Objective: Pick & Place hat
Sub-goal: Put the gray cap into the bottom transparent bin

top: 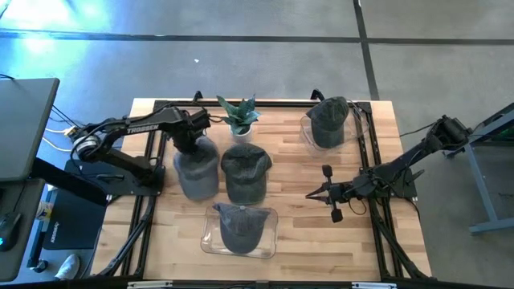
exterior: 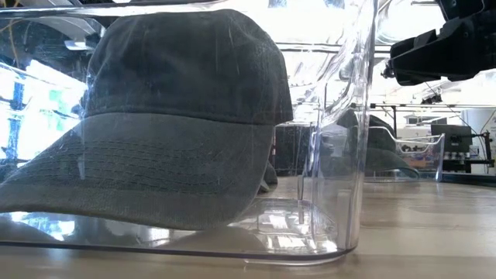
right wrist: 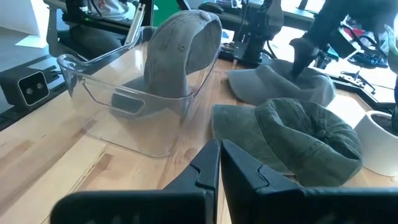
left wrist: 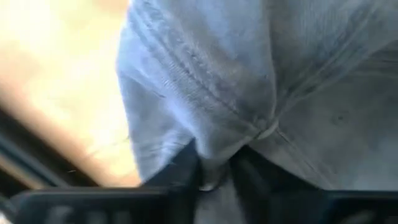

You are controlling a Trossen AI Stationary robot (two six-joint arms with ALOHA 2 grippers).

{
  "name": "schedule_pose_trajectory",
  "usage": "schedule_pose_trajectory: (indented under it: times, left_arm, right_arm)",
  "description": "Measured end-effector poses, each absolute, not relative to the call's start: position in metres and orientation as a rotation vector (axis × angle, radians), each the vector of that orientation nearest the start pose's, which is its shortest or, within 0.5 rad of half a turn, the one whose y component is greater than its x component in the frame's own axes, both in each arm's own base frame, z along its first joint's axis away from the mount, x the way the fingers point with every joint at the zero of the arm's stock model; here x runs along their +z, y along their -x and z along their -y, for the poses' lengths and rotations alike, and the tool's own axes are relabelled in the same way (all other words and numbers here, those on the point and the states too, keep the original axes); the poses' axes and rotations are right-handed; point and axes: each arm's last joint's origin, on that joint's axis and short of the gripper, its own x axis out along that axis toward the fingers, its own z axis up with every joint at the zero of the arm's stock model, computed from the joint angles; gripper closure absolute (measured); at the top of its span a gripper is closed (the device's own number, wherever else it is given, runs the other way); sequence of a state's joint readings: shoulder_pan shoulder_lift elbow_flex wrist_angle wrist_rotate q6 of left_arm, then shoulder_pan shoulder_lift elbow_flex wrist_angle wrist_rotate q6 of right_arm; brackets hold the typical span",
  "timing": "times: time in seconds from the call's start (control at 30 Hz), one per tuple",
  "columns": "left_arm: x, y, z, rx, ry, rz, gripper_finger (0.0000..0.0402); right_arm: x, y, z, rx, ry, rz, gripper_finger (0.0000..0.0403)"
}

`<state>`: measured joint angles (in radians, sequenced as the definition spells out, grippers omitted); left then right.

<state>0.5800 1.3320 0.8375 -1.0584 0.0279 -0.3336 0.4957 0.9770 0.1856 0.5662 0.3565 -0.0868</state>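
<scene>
A small potted plant (top: 238, 117) in a white pot stands at the far edge of the wooden surface (top: 297, 217). A grey floor (top: 265, 64) crossed by dark lines lies beyond, and a dark monitor (top: 24, 128) sits off the surface's left side.

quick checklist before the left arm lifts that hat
1. Left hand closed on the grey hat: ok, fabric pinched between its fingers.
2. Grip firm enough to lift: cannot tell.
3. Green hat clear of the grey one: not ok, they lie side by side and touching.
4. Plant pot clear of the lift: cannot tell, it stands close.
5. Right hand out of the way: ok, shut, across the table.
</scene>
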Motion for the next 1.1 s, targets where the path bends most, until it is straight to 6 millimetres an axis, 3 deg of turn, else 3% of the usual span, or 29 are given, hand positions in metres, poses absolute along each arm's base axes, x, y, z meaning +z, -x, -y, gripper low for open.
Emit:
schedule_pose_trajectory:
  times: [0.07,0.2,0.7,0.87,0.97,1.1]
  left_arm:
    - [0.206,-0.171,-0.104,0.628,0.736,-1.401,0.0384]
    - [0.223,-0.169,-0.09,0.554,0.732,-1.345,0.0379]
    - [0.355,-0.15,-0.035,0.169,0.589,-0.74,0.0399]
    - [0.38,-0.168,-0.018,0.004,0.509,-0.51,0.04]
    - [0.391,-0.189,-0.012,-0.074,0.459,-0.372,0.0401]
    - [0.388,-0.225,-0.007,-0.134,0.41,-0.299,0.0401]
  right_arm:
    - [0.169,-0.163,-0.077,0.148,0.18,-0.2,0.0391]
    - [0.169,-0.163,-0.077,0.148,0.18,-0.2,0.0391]
    - [0.171,-0.163,-0.078,0.199,0.199,-0.177,0.0391]
    - [0.189,-0.168,-0.081,0.192,0.279,-0.063,0.0381]
    - [0.208,-0.176,-0.084,0.163,0.326,-0.028,0.0357]
    - [0.232,-0.185,-0.088,0.124,0.397,-0.028,0.0309]
